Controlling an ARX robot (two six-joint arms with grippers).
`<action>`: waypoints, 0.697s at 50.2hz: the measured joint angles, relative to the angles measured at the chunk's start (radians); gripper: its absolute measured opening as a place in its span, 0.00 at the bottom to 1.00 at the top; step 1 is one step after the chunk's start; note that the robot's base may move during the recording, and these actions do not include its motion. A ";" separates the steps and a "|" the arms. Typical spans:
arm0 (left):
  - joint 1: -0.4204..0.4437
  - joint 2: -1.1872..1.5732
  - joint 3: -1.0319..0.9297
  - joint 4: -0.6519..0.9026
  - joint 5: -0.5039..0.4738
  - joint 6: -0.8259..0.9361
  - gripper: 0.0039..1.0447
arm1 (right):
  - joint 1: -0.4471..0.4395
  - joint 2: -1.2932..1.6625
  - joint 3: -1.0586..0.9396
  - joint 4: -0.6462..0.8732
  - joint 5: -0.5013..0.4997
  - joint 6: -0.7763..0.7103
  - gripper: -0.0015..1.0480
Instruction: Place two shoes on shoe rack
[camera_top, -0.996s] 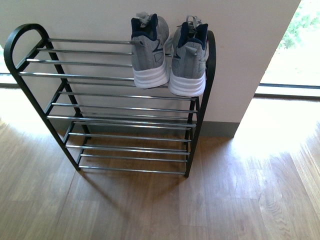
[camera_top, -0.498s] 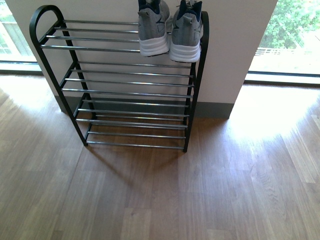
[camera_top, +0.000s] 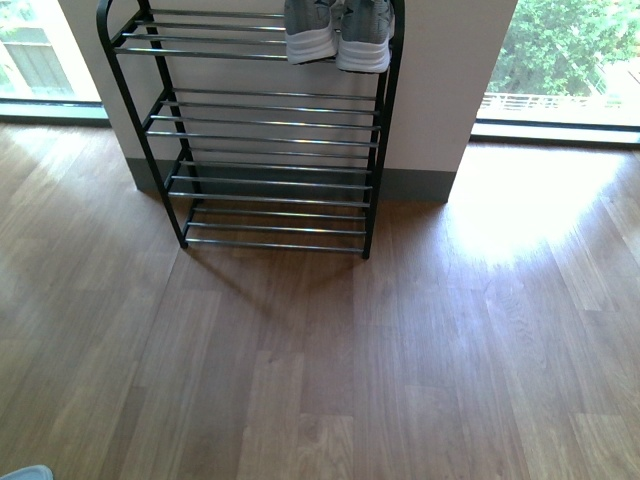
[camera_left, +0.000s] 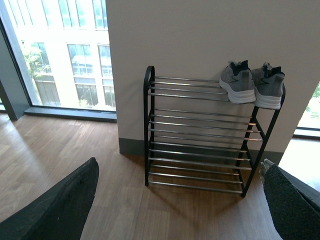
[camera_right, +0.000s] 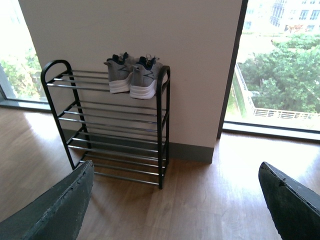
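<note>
— Front view shows more bare floor (camera_top: 320, 380) than a second ago; the robot has backed away.
— Its hands?
— Both the left gripper (camera_left: 179, 172) and the right gripper (camera_right: 176, 169) gape, holding nothing.
— And the two shoes (camera_top: 336, 30)?
— Side by side on the shoe rack (camera_top: 380, 130), top shelf, right end. Looks finished to me.

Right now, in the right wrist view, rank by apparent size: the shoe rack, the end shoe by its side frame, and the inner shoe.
1. shoe rack, clearly the largest.
2. end shoe and inner shoe: side by side, they look alike in size, so no ranking between them.
</note>
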 joint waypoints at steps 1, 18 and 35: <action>0.000 0.000 0.000 0.000 0.000 0.000 0.91 | 0.000 0.000 0.000 0.000 0.000 0.000 0.91; 0.000 0.000 0.000 0.000 0.000 0.000 0.91 | 0.000 0.000 0.000 0.000 0.000 0.000 0.91; 0.000 0.000 0.000 0.000 0.001 0.000 0.91 | 0.000 0.000 0.000 -0.001 0.003 0.000 0.91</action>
